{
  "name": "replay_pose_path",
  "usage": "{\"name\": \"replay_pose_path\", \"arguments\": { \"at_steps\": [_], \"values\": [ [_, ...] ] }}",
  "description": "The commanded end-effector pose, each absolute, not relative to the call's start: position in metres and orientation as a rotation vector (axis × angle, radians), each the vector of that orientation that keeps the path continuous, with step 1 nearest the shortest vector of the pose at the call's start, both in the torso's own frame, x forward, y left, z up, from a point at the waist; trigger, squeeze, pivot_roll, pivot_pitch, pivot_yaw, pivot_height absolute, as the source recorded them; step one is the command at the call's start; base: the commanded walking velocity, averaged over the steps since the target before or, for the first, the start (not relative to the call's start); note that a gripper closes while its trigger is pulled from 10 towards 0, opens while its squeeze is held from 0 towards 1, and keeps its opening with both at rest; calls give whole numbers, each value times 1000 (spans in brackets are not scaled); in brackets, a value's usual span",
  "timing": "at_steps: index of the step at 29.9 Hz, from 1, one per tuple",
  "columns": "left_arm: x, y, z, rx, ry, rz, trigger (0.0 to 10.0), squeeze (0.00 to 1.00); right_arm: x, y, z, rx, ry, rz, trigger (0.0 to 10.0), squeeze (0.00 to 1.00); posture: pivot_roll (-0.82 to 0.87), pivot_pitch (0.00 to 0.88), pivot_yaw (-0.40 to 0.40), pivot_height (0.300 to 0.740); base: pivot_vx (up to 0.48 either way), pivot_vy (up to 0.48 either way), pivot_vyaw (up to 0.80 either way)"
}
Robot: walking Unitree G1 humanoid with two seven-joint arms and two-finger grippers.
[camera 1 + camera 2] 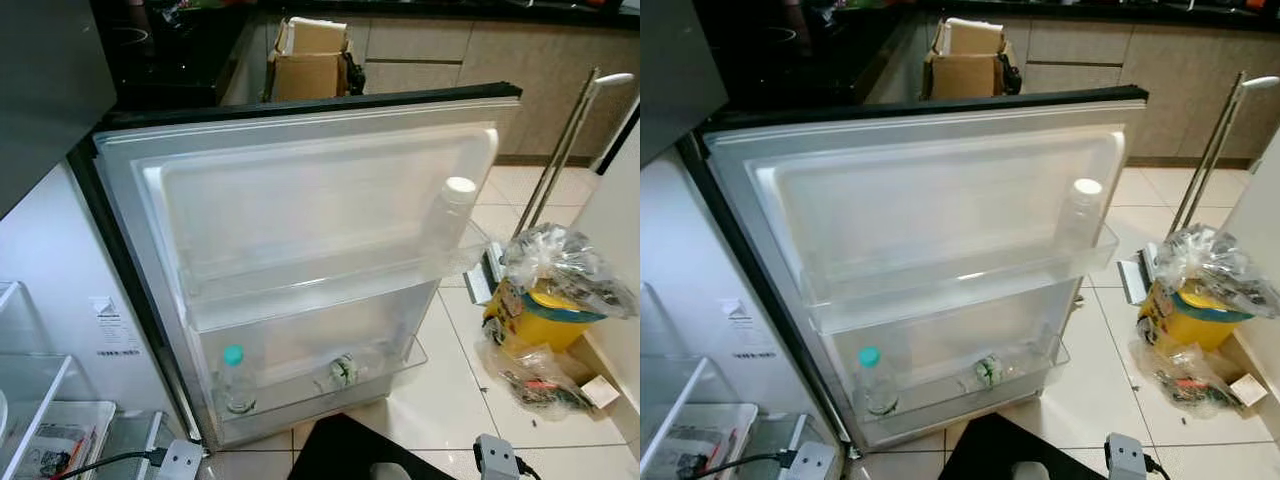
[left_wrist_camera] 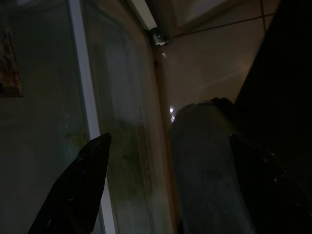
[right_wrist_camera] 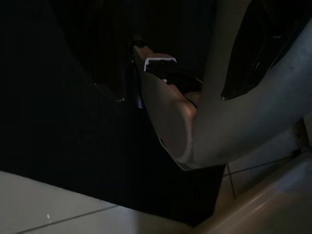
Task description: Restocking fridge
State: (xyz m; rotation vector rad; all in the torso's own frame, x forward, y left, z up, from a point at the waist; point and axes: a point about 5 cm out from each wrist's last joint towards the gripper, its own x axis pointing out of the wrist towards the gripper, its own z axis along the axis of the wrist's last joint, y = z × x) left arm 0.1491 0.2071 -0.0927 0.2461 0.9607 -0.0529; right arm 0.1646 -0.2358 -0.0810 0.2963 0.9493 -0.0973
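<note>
Open fridge door [image 1: 300, 200], three bottles [image 1: 236, 380] on its shelves; left gripper [image 2: 165, 161] spread, right gripper [image 3: 170, 73] seemingly spread.

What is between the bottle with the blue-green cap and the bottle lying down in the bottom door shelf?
Nothing: bare shelf between the teal-capped bottle and the lying bottle, in both eye views.

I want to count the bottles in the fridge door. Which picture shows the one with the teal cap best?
The left eye view: the teal-capped bottle stands upright in the door's bottom shelf, cap and body clear. The right eye view shows it about as well. The dark wrist views give no sight of it.
</note>
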Motion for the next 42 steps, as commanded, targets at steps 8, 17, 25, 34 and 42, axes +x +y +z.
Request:
{"name": "replay_pose_path", "arguments": {
  "at_steps": [8,17,25,34,42],
  "values": [
    [134,202,-100,224,1027,-62,10000,0,167,-237,-79,292,931,-89,10000,0,-47,16,-42,638,0,0,0],
    [132,200,-101,220,1045,-65,10000,0,165,-237,-81,300,946,-116,10000,0,-48,18,-42,657,-193,0,0],
    [132,200,-101,211,1042,-63,10000,0,165,-237,-81,299,944,-112,10000,0,-47,17,-42,657,-428,0,0],
    [132,200,-101,197,1032,-99,10000,0,165,-238,-80,298,943,-111,10000,0,-49,13,-43,657,0,0,0],
    [132,197,-101,179,1039,-121,10000,0,166,-238,-80,300,939,-110,10000,0,-48,11,-44,657,0,-407,0]
  ]
}}
